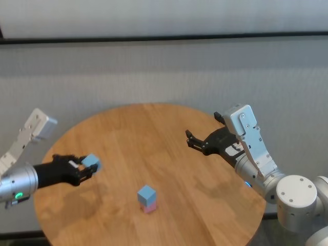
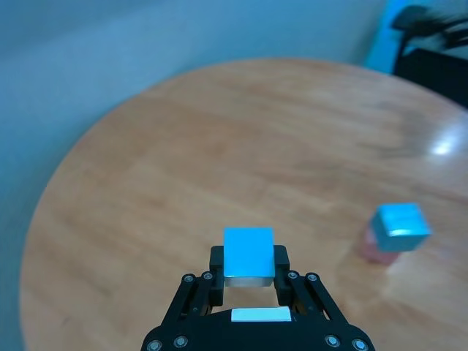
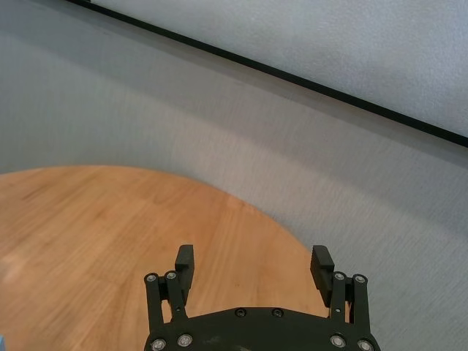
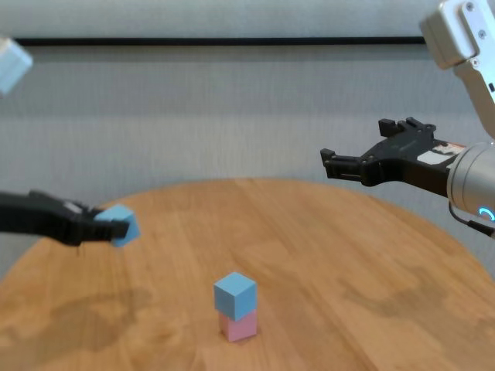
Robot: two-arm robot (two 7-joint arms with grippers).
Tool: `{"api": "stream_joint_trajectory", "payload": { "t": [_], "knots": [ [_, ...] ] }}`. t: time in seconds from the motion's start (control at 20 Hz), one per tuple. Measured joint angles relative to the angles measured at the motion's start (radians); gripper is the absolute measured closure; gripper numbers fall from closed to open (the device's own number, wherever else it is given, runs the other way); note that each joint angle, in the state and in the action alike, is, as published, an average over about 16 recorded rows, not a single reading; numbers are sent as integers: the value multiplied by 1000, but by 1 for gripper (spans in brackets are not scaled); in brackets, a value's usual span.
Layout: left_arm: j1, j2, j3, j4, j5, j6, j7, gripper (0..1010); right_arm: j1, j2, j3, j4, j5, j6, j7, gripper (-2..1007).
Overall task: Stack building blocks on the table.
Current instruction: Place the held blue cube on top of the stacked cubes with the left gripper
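Over a round table (image 1: pixel 169 154) of light brown wood planks, the robot's left gripper (image 1: pixel 84 169) is closed on a light blue block (image 1: pixel 91 162), which hangs in the air above the table's left side, clear of the wood; in the left wrist view the same cube (image 2: pixel 248 252) sits squarely between the black fingers (image 2: pixel 216 265), pinched on two opposite faces. Nearer the front middle of the tabletop stands a two-block stack: a second light blue cube (image 4: pixel 235 294) rests directly on a pale pink cube (image 4: pixel 238 325), the blue one turned slightly against the pink one beneath it. The stack stands well apart from the held block, to its right and closer to the robot, and appears off to one side in the left wrist view (image 2: pixel 398 228), with the pink base mostly hidden under the blue top. The right gripper (image 1: pixel 197 142) hovers above the table's right side with its jaws spread wide and nothing between them; in the right wrist view its two fingertips (image 3: pixel 184 257) stand far apart over bare wood near the table's far rim. Behind the table runs a pale grey wall (image 1: pixel 164 72) crossed by a dark horizontal strip (image 1: pixel 164 37).
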Motion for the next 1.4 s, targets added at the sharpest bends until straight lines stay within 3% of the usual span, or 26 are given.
{"api": "stream_joint_trajectory", "payload": {
  "t": [0.3, 0.55, 0.95, 1.4],
  "knots": [
    [-12, 38, 45, -94, -11, 4, -92, 618, 0, 0, 0, 0, 0, 0, 0, 1],
    [-52, 46, 108, -118, -7, 0, -180, 618, 0, 0, 0, 0, 0, 0, 0, 0],
    [-122, 23, 208, -86, 15, -8, -271, 617, 0, 0, 0, 0, 0, 0, 0, 0],
    [-182, -15, 274, -12, 30, -18, -299, 617, 0, 0, 0, 0, 0, 0, 0, 0]
  ]
}}
